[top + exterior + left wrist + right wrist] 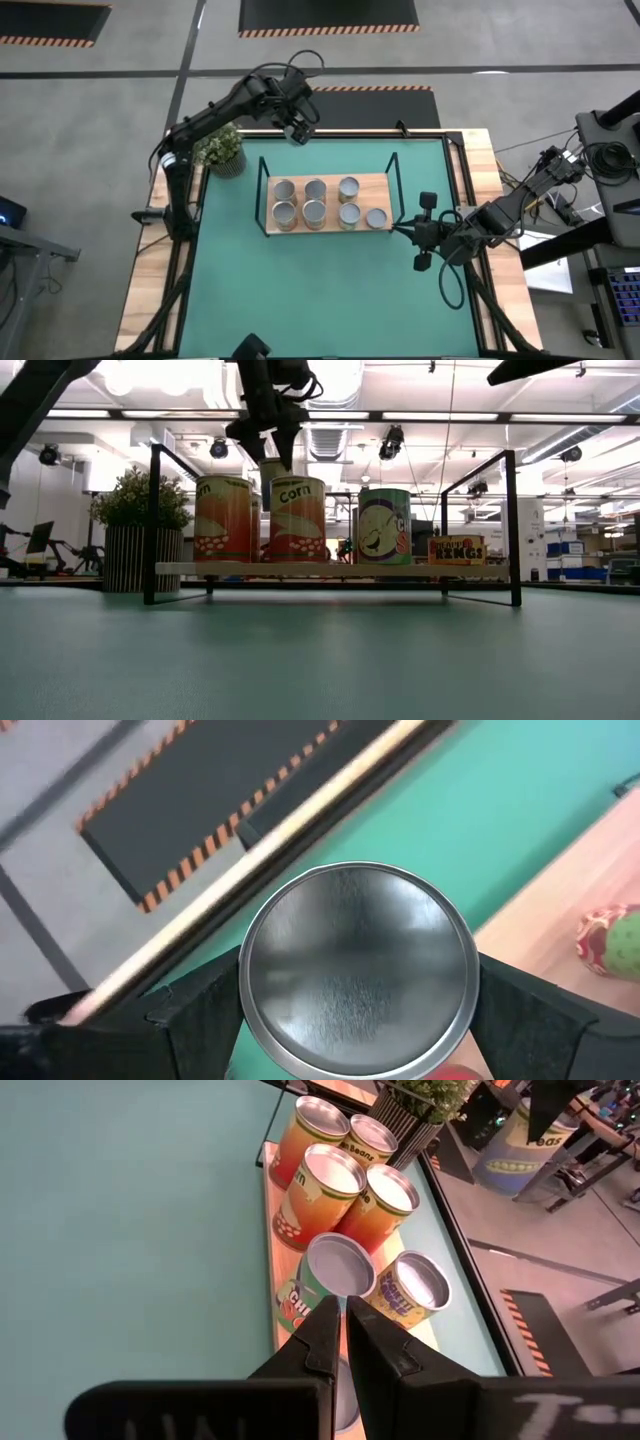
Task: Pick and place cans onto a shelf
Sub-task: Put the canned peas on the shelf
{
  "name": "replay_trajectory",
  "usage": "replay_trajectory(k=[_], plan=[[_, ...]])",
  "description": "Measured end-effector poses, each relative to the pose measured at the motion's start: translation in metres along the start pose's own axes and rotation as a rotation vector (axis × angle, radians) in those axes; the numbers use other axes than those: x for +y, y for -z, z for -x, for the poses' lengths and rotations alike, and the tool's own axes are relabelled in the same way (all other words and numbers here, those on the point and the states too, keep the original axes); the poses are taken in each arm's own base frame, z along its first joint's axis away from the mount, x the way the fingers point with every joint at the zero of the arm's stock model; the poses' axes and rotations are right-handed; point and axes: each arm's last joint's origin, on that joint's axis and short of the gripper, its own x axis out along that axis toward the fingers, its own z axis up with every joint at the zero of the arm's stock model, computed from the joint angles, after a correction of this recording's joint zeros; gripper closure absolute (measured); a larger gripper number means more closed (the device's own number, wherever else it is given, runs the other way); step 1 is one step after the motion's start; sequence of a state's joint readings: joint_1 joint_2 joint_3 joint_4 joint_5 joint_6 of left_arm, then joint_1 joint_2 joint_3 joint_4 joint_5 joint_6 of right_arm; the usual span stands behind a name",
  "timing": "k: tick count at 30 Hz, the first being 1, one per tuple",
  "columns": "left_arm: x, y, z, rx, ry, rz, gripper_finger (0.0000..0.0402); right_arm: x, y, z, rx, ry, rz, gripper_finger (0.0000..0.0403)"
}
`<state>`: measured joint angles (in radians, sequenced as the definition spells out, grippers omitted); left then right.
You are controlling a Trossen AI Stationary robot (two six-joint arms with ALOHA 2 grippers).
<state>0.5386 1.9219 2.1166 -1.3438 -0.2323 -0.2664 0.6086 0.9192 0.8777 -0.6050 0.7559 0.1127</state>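
The left gripper, jaws clamped on a can, hangs above the desk's far edge beyond the shelf — lowered carelessly, it could topple the seven cans there — while the right gripper waits, jaws together.

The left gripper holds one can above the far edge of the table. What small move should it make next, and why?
Probably carry it toward the shelf. The left gripper is shut on a can, held high beyond the shelf's far edge, near the potted plant. Seven cans already stand on the board, and a free spot shows in its far right corner. The right gripper waits shut beside the shelf.
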Motion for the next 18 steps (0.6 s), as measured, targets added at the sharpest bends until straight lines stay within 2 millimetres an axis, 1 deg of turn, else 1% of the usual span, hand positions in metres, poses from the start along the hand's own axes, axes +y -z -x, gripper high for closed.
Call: replay_trajectory(k=[2, 5, 9, 18], plan=[[-0.002, 0.000, -0.004, 0.024, 0.030, 0.000, 0.0092, 0.000, 0.000, 0.000, 0.000, 0.000, 0.000, 0.0390], [-0.007, 0.003, -0.010, 0.069, 0.028, 0.003, 0.0092, 0.000, 0.000, 0.000, 0.000, 0.000, 0.000, 0.0390], [-0.021, 0.010, -0.013, 0.123, 0.032, -0.041, 0.0092, 0.000, 0.000, 0.000, 0.004, 0.000, 0.003, 0.0390], [-0.055, 0.019, -0.024, 0.165, 0.038, -0.097, 0.0092, 0.000, 0.002, 0.000, 0.014, 0.002, -0.007, 0.0390]])
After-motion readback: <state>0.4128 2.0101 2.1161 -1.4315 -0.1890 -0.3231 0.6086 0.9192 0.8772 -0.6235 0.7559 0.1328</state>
